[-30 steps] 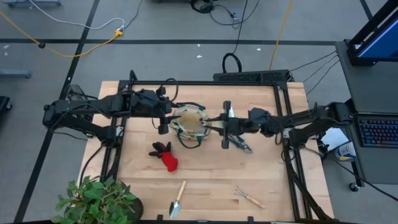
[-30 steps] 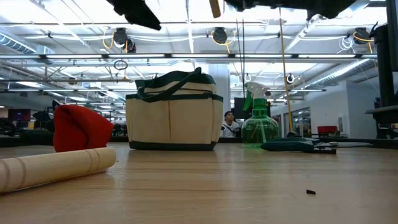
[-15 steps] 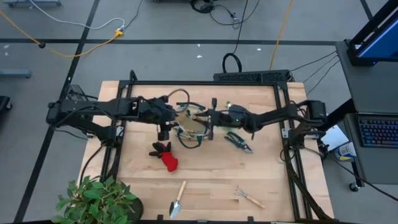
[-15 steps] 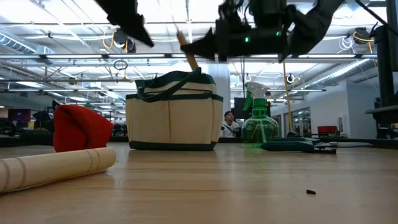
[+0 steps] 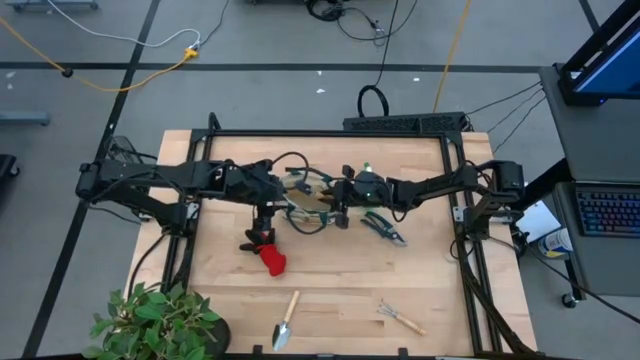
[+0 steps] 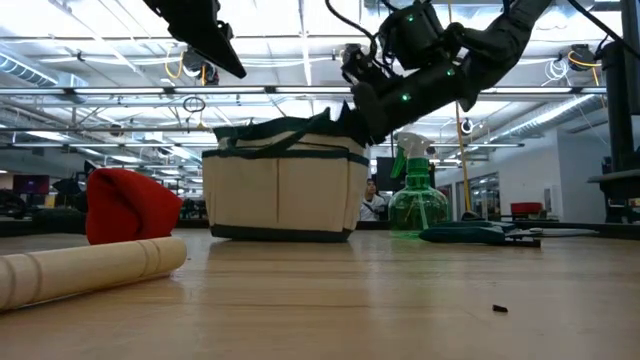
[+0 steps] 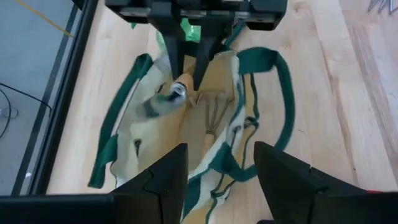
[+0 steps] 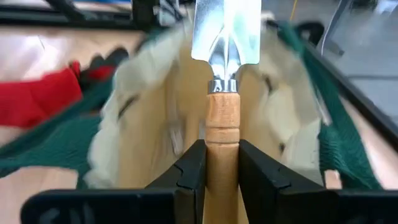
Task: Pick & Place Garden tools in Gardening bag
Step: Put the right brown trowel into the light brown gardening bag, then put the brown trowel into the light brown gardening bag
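Right wrist view: the right gripper (image 8: 222, 165), clamped on a wooden-handled trowel (image 8: 225, 37), has come down from above the bag (image 8: 143, 124) to its open mouth, so dropping comes next. A fork (image 7: 213, 115) already lies inside. The left gripper (image 7: 217, 165), fingers spread and empty, hovers over the bag, crowding the rim.

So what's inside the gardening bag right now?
A wooden-handled fork lies inside the gardening bag. The right gripper holds a trowel over the opening. The bag's walls hide the rest.
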You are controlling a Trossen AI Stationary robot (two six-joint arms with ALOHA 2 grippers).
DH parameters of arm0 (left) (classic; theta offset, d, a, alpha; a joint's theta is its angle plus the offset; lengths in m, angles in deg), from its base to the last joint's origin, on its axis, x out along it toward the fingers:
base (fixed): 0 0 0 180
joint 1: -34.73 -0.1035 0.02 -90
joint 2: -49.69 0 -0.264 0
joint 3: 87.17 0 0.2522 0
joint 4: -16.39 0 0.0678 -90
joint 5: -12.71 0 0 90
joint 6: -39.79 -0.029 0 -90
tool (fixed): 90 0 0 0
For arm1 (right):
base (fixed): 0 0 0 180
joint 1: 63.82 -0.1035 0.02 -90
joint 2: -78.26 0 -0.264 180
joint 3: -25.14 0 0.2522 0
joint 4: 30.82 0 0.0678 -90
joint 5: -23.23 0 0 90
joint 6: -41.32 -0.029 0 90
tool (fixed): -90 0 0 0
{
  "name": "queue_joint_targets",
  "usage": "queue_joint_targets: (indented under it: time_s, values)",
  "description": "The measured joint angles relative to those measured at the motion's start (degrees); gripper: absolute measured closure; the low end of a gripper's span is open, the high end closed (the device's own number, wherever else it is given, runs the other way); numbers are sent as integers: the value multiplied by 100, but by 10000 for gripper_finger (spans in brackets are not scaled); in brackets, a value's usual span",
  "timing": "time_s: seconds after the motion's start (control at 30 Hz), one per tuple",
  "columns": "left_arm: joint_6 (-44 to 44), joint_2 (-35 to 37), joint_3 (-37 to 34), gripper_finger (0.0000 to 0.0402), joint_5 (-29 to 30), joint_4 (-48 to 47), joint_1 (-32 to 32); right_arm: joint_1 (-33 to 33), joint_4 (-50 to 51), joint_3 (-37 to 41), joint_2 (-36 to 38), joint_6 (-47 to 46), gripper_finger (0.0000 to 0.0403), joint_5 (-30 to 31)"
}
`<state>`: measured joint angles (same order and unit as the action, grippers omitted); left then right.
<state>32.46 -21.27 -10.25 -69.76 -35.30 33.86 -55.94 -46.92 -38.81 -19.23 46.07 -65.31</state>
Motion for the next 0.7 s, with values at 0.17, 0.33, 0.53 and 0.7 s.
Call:
queue_joint_targets:
  time_s: [0.17,0.33,0.53,0.7]
  values:
    - [9,0,0,213,0,-2,0,2,588,-2,0,6,338,-17]
    - [15,0,0,213,2,27,0,2,759,-2,0,45,325,-17]
    - [15,0,0,213,2,42,0,2,721,0,-4,47,304,-17]
    - [13,0,0,213,4,42,0,2,698,0,-5,47,285,-20]
